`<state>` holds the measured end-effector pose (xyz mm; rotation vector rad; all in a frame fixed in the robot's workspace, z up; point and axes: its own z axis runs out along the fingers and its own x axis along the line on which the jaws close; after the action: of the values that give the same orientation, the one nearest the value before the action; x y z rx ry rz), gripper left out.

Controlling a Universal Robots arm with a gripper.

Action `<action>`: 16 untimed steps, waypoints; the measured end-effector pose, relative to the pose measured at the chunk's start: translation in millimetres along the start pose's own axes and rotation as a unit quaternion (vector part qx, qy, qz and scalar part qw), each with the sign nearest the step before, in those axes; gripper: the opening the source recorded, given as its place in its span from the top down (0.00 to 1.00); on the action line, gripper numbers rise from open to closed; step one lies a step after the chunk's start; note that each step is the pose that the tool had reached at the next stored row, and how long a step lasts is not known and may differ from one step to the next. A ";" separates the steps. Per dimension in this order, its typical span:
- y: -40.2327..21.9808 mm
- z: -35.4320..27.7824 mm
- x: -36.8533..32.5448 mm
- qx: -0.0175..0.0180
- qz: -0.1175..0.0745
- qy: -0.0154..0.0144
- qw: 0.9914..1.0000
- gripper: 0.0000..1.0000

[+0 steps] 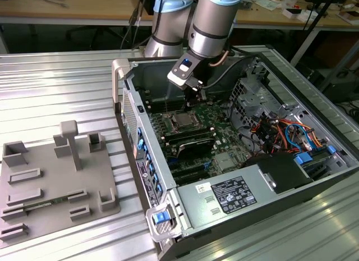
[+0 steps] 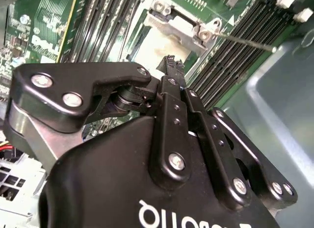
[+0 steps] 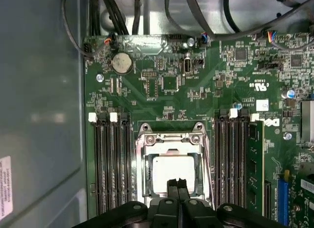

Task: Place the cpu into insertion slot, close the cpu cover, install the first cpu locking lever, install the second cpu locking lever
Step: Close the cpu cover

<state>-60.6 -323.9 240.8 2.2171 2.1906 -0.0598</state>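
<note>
Bright, even light: pale glare on the ribbed metal table (image 1: 61,87) — dim shade inside the computer case (image 1: 154,76)

Black end effector (image 2: 170,65) — jaws pressed together — hangs over the cpu cover (image 2: 191,40), memory slots (image 2: 235,46) beside.

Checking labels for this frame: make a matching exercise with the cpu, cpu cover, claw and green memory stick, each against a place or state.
1 cpu
2 cpu cover
3 claw
4 memory stick

A green, standing on edge
B shut, over the chip
C metal frame around the chip
D silver-grey square, inside the frame

Pairs: 1-D, 2-C, 3-B, 4-A
</note>
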 end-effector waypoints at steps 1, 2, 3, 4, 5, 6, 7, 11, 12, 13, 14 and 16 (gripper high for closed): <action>-2.6 1.7 0.0 0.000 0.000 0.000 1.000 0.89; -4.9 3.3 0.1 0.000 0.000 0.000 1.000 0.89; -6.4 4.4 0.1 0.000 0.000 0.000 1.000 0.89; -9.3 6.2 0.2 0.000 0.000 0.000 1.000 0.89; -10.7 7.2 0.2 0.001 0.000 0.000 1.000 0.89; -12.1 8.3 0.2 0.001 0.000 0.000 1.000 0.89; -14.3 10.3 0.3 0.001 -0.001 0.000 1.000 0.89; -18.6 15.2 0.4 0.002 -0.001 0.000 1.000 0.89; -20.0 17.4 0.5 0.002 -0.001 0.000 1.000 0.89; -21.1 20.7 0.6 0.002 -0.001 0.000 1.000 0.89; -21.3 22.5 0.7 0.002 -0.001 0.000 1.000 0.89; -21.6 27.6 0.9 0.002 -0.001 0.000 1.000 0.89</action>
<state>-82.4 -323.9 213.4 2.2168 2.1953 -0.0648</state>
